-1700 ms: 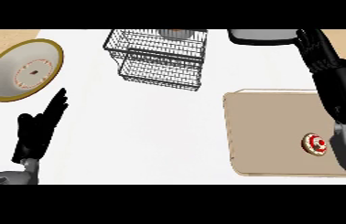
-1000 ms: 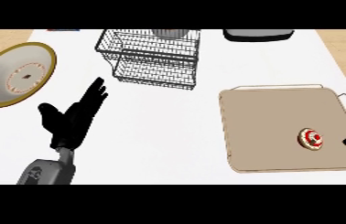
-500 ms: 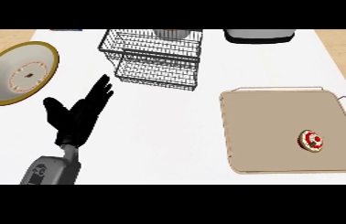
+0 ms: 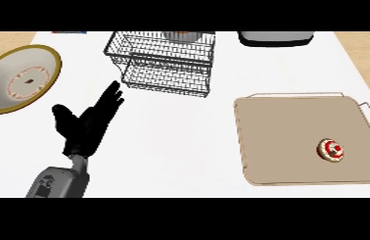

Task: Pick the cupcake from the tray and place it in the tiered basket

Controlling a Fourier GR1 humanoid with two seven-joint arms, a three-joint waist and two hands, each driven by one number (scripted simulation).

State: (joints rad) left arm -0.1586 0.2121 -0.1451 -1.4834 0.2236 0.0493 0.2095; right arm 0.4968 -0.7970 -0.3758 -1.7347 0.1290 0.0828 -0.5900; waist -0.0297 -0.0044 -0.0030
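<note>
Near left: left hand (image 4: 85, 122) w/ grey forearm coming up from the near edge, fingers straight and spread wide, holding nothing, resting over bare white counter (image 4: 173, 136). Right hand isn't visible. Near right: beige tray (image 4: 289, 121), and the cupcake (image 4: 332, 150) (red-and-white top) sits on it twd its near-right corner, well apart from the hand. Farther, centre: wire tiered basket (image 4: 165, 62), a greyish container in its far part, can't tell what. Far left: gold-rimmed plate (image 4: 26, 80) w/ red dotted ring. Far right: dark-and-grey appliance (image 4: 276, 37) at the counter's back edge.
</note>
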